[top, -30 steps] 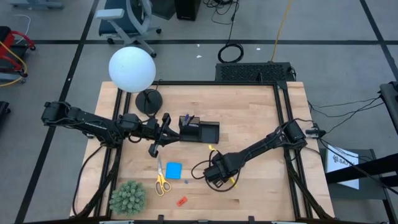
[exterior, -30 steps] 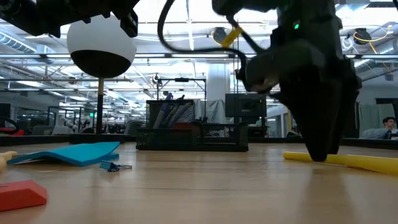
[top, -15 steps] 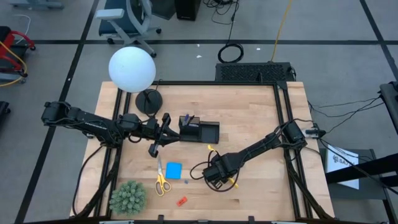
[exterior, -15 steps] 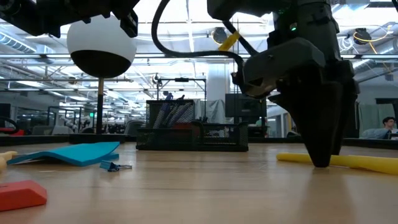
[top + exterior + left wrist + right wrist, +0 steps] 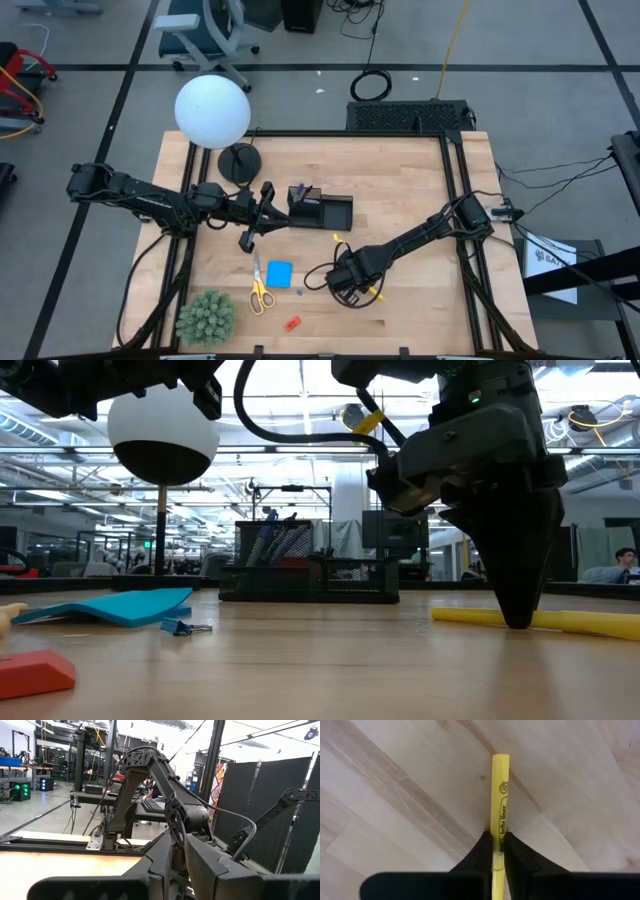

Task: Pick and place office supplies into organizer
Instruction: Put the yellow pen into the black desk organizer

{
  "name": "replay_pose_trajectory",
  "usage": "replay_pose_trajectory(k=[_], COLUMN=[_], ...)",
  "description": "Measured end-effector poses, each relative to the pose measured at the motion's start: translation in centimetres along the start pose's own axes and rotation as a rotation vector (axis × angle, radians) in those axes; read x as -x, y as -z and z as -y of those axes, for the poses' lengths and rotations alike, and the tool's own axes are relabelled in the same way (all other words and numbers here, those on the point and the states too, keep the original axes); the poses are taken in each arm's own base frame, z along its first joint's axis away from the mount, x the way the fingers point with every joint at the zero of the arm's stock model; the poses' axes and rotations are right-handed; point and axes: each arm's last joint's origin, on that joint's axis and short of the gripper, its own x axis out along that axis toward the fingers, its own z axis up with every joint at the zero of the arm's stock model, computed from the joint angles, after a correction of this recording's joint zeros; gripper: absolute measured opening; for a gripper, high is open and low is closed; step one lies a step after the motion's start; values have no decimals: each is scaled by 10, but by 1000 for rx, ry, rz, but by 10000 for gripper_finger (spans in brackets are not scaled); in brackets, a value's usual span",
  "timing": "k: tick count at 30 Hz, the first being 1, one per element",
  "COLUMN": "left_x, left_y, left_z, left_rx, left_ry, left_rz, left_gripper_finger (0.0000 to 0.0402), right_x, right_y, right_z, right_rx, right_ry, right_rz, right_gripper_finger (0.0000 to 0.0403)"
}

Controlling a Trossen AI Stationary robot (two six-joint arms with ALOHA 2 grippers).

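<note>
Right gripper (image 5: 498, 851) pinched on yellow pen (image 5: 499, 800) lying flat on table (image 5: 400, 190), well short of organizer (image 5: 320, 211); I judge the thin grip may let it pivot or slip on lift.

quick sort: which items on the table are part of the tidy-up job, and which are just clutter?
Job:
yellow pen, in the right gripper
scissors
blue note pad
red piece
organizer

Just lying about:
lamp
green plant
</note>
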Motion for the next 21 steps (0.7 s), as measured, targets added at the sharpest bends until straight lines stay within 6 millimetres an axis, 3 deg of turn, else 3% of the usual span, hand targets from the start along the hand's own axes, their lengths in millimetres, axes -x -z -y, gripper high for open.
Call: replay_pose_trajectory(k=[14,21], left_x=[0,0], left_y=[0,0], left_z=[0,0], left_rx=[0,0], left_ry=[0,0], left_rz=[0,0], left_gripper_finger=[63,63], right_x=[2,21], right_y=[0,-3], right_z=[0,3], right_rx=[23,33], right_ry=[-22,-84], right_rz=[-19,15], right_gripper_finger=[16,17])
